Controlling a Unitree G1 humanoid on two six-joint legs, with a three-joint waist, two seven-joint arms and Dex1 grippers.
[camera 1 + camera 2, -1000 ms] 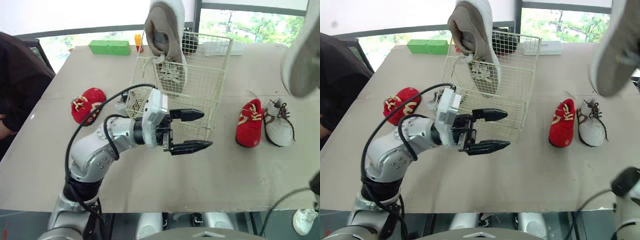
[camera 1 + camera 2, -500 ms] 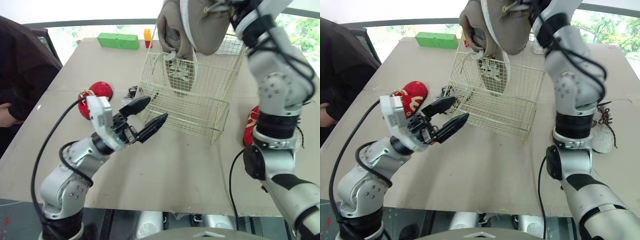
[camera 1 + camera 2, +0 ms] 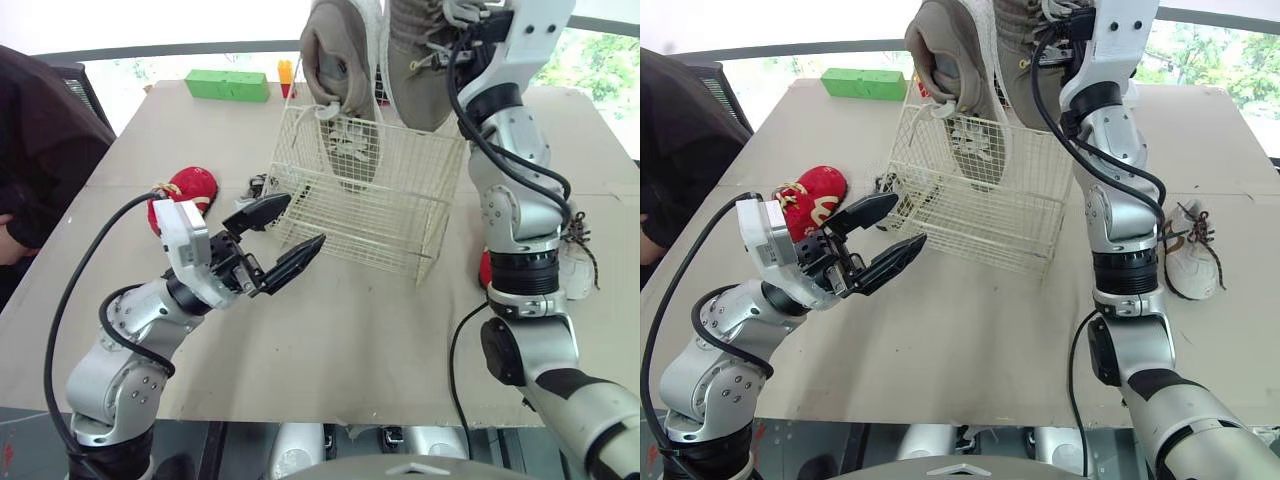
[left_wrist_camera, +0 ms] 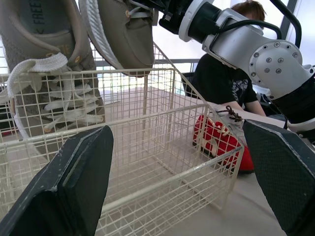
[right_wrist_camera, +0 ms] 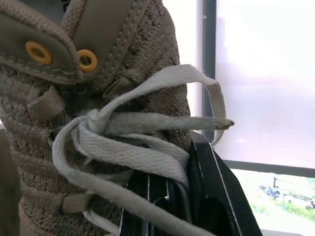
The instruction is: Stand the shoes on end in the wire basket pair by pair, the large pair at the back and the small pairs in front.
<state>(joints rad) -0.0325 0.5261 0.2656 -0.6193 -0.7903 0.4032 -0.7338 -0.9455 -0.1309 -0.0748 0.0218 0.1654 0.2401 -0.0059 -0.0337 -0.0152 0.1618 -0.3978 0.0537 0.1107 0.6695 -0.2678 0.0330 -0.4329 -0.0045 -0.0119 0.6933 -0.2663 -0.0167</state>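
Right hand (image 5: pixel 189 196) seemingly around tan shoe (image 3: pixel 425 70)

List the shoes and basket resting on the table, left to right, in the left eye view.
red shoe → wire basket → second red shoe, mostly hidden behind the right arm → white shoe
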